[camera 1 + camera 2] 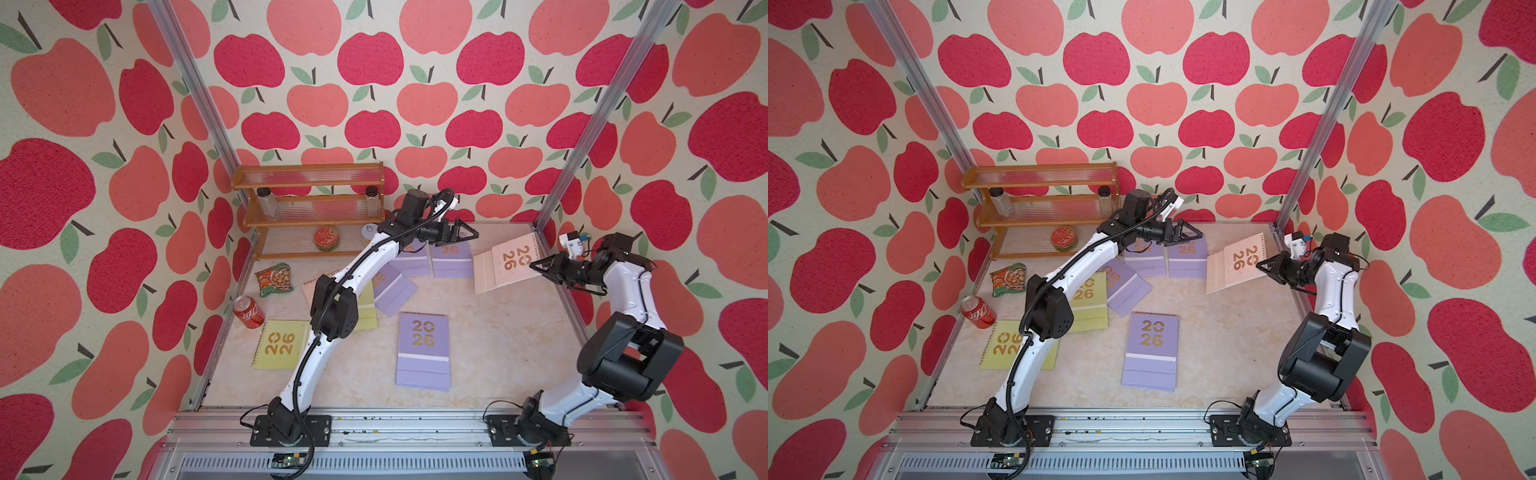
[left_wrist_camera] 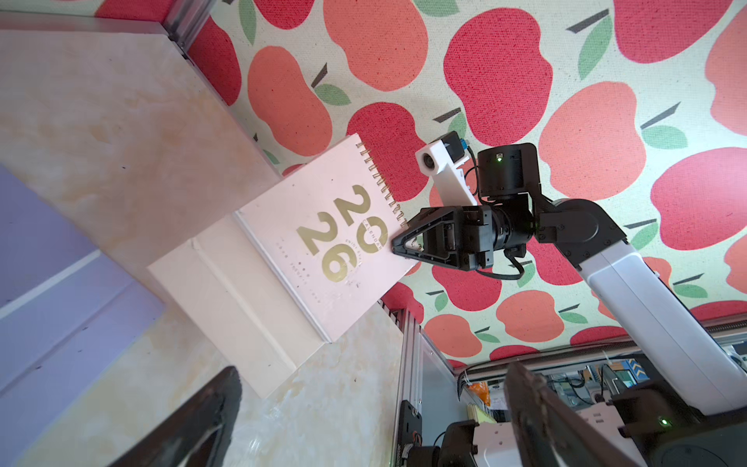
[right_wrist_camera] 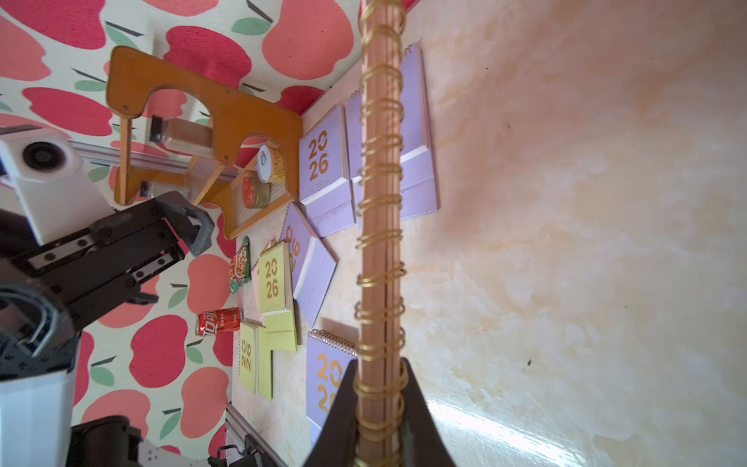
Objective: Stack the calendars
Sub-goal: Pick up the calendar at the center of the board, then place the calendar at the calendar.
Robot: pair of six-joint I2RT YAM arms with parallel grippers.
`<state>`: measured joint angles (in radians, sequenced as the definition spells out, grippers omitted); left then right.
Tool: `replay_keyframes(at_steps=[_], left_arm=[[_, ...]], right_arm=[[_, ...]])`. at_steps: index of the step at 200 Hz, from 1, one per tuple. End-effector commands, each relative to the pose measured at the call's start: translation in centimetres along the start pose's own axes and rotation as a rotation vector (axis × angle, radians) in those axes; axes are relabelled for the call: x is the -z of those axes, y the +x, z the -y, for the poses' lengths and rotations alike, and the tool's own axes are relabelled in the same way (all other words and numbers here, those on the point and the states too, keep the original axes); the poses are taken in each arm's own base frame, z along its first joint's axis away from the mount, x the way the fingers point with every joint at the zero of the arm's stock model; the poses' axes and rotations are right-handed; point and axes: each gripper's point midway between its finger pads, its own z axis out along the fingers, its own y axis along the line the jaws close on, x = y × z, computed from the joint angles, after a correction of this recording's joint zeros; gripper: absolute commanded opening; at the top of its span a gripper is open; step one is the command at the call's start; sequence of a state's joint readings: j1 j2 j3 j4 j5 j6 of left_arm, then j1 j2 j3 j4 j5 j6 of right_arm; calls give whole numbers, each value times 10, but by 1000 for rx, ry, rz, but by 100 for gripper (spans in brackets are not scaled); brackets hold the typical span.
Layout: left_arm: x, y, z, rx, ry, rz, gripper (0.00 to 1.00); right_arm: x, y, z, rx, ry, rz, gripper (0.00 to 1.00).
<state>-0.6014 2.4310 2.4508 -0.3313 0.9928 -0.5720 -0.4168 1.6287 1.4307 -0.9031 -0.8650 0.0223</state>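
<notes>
A pale pink calendar [image 1: 505, 266] [image 2: 307, 250] hangs tilted at the back right, spiral edge raised. My right gripper [image 1: 534, 266] [image 3: 378, 372] is shut on that gold spiral edge [image 3: 380, 202]; its folded flap lies low by the table. My left gripper [image 1: 473, 237] [image 2: 372, 376] hovers open and empty above two lilac calendars [image 1: 451, 259] lying side by side at the back. Another lilac calendar [image 1: 392, 291] lies askew beside them. A further lilac one [image 1: 424, 351] lies mid-table. Two yellow-green calendars [image 1: 280, 345] [image 1: 368, 309] lie at the left, one partly under the left arm.
A wooden rack [image 1: 309, 195] with jars and a red tin [image 1: 327, 237] stands at the back left. A snack packet [image 1: 274, 279] and a red can [image 1: 248, 312] lie along the left edge. Metal posts [image 1: 582, 137] and apple-print walls close in the table [image 1: 519, 353].
</notes>
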Motion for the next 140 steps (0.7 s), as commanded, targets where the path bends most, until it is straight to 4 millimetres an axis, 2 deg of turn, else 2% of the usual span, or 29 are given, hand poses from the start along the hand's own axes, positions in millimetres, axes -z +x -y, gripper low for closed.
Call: replay_keyframes(at_steps=[1,29,75,103,140], left_arm=[[36,7,-9,-11,2,-72,99],[76,0,-10,-65,17,-69,99],[122,-9,9,-230,23,-47,99],[146,-10,24,-286,49,-39,99],[173,-6,43,-307,127,-34,99]], right_arm=[[7,3,-51,76,-210,-15,0],[-1,10,-83,130,-363,-50,0],[-18,31,-139,232,-550,-173,0],[-27,42,-163,278,-626,-229,0],[-43,67,-188,333,-698,-347,0]])
